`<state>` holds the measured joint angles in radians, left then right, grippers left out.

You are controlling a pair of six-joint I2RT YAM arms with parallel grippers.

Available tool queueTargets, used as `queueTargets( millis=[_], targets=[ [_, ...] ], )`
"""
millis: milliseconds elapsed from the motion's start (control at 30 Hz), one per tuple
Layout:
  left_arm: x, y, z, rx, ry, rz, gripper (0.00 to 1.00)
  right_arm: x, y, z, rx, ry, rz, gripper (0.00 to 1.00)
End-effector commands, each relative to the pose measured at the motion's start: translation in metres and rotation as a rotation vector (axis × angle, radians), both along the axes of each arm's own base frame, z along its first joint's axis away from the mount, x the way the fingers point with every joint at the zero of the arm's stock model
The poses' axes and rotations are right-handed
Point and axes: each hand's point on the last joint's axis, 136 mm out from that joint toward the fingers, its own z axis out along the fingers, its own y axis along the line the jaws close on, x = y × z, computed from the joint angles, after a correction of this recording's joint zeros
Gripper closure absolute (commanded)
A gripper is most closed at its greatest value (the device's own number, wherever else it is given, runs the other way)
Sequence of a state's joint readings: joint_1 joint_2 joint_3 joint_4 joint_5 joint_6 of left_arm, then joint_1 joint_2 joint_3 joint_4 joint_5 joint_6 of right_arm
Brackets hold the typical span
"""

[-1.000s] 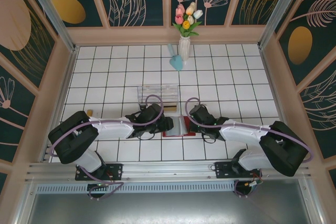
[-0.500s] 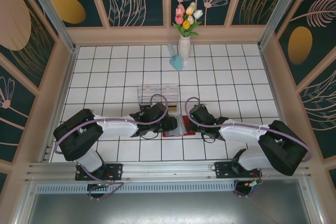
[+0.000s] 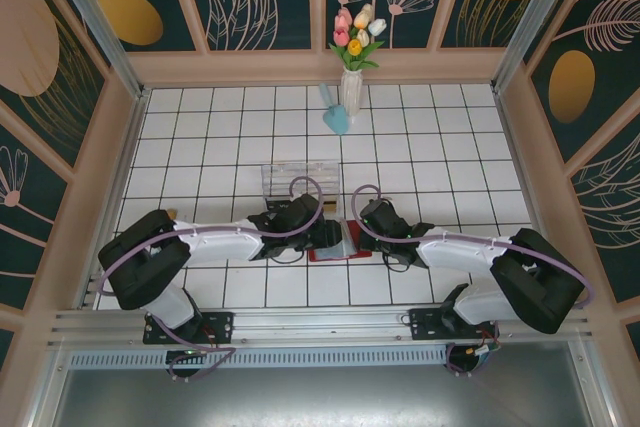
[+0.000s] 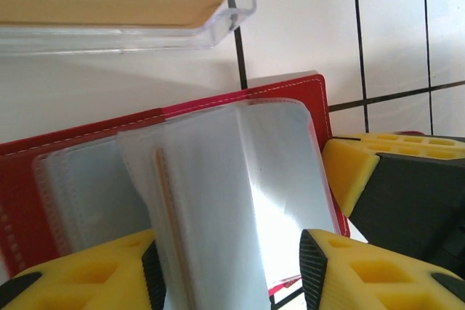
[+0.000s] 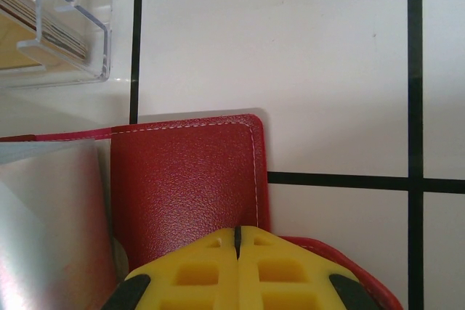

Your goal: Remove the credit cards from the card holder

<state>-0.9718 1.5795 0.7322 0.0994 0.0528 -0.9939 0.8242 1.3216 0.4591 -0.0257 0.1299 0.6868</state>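
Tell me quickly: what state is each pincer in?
Left pincer: open, around clear sleeves of the card holder.
Right pincer: closed, at its red cover.

Seen from above, the card holder (image 3: pixel 345 245) is mostly covered by the left gripper (image 3: pixel 333 236) and the right gripper (image 3: pixel 359 236). In the left wrist camera its left end runs off the picture. Bright shine on the clear pockets (image 4: pixel 240 201) hides what is inside. In the right wrist camera, yellow fingers (image 5: pixel 290 274) cover its near right part.
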Motion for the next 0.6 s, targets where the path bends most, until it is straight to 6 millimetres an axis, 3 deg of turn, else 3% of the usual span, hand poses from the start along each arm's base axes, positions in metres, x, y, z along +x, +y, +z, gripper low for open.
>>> queueTargets(
  millis=[0,300,567],
  targets=[
    [0.004,0.012,0.011,0.050,-0.054,0.022,0.47,-0.012,-0.007,-0.015,-0.020,0.055,0.008,1.00],
    [0.004,0.013,0.006,0.072,-0.041,0.022,0.49,-0.012,-0.007,-0.015,-0.019,0.056,0.004,1.00],
    [-0.001,-0.006,0.013,-0.032,-0.034,-0.027,0.54,-0.013,-0.009,-0.017,-0.021,0.058,0.000,1.00]
  ],
)
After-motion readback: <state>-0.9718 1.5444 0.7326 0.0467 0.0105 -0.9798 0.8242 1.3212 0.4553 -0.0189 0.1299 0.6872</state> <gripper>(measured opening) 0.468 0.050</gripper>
